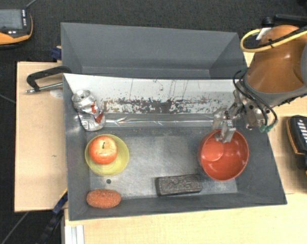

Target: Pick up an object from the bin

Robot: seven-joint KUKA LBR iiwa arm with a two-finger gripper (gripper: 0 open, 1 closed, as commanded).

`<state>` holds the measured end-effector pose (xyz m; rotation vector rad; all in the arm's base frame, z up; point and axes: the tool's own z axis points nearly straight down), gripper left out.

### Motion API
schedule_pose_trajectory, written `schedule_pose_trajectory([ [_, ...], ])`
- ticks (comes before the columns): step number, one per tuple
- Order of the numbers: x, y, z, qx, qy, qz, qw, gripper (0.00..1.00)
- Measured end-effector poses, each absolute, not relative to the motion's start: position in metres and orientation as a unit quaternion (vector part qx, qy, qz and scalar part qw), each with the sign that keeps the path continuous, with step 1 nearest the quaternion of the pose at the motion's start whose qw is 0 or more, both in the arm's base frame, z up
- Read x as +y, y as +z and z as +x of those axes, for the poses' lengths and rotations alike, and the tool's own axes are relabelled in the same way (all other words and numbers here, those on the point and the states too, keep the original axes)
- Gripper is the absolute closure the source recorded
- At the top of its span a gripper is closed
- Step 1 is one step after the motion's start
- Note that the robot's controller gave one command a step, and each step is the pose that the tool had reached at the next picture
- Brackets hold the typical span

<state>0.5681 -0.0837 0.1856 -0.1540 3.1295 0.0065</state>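
- At the right end of the bin (pixel 163 149), close to the far wall: gripper (pixel 225 132), reaching in from the right below the arm's orange cover (pixel 275 60).
- Placed directly at the far rim of a red bowl (pixel 227 161), with the tip at or just inside that rim; touching or not, cannot tell.
- Jaw gap: cannot tell, masked by the gripper's own body and the cables beside it.
- Nearest thing to the gripper, and the 1 it hangs over: that red bowl, round, upright, mouth up, resting on the bin floor near the right wall, about midway between the far wall and the near edge.
- Just left of the bowl, along the near edge around its middle: 1 dark grey rectangular block (pixel 178 185), lying flat, long side parallel to that edge, near the bowl but apart from it.
- Toward the left wall, well apart from the gripper: 1 red-and-yellow apple (pixel 103 150), stem up, sitting on a round yellow-green plate (pixel 121 162).
- In the far left corner: 1 crushed silver can (pixel 88 111) with red markings, lying against the foot of the far wall, just beyond the plate.
- In the near left corner: 1 orange-brown oval lump (pixel 103 199), rough-looking, lying flat just beside the near edge, apart from the plate.
- Between the plate and the bowl: bare grey floor.
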Motion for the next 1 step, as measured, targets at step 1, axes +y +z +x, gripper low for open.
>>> schedule_pose_trajectory([
  [1, -0.0447, 0.2247, 0.5835, 0.999, 0.003, -0.052, 0.010, 1.00],
])
